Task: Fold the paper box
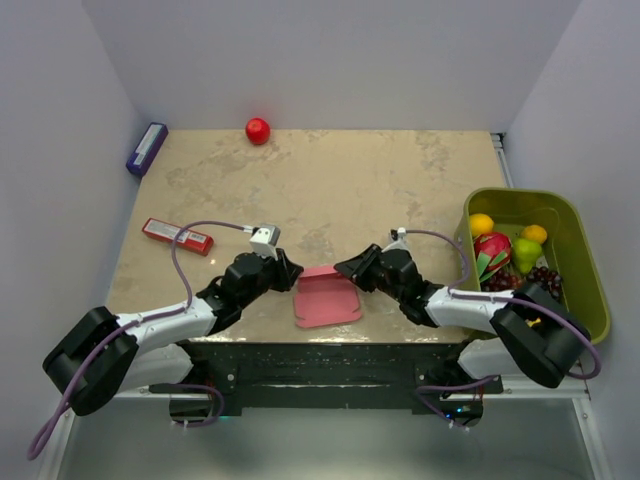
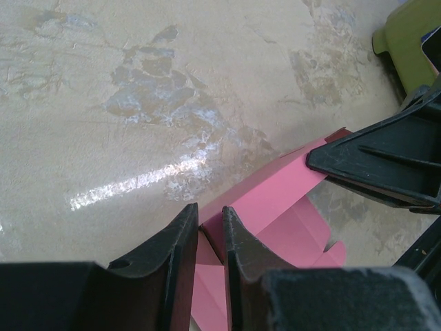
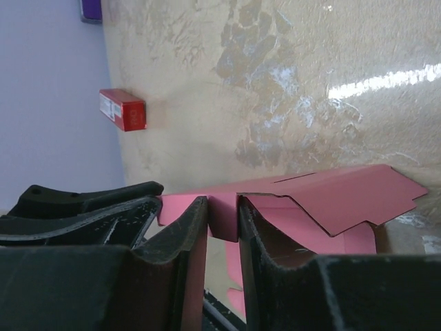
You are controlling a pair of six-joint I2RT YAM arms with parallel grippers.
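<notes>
The paper box sits right between my two end effectors, close to the near edge of the surface. The left end effector is almost closed and pinches a pink flap on its own side. The right end effector is almost closed too, with a pink panel standing between its fingers. Both arms touch the card, so neither is nearer. From above it looks about square, so I cannot tell its long way. I think the next fold goes inward. Well off to the left of the left end effector lies a red packet with a white label, too small to read.
</notes>
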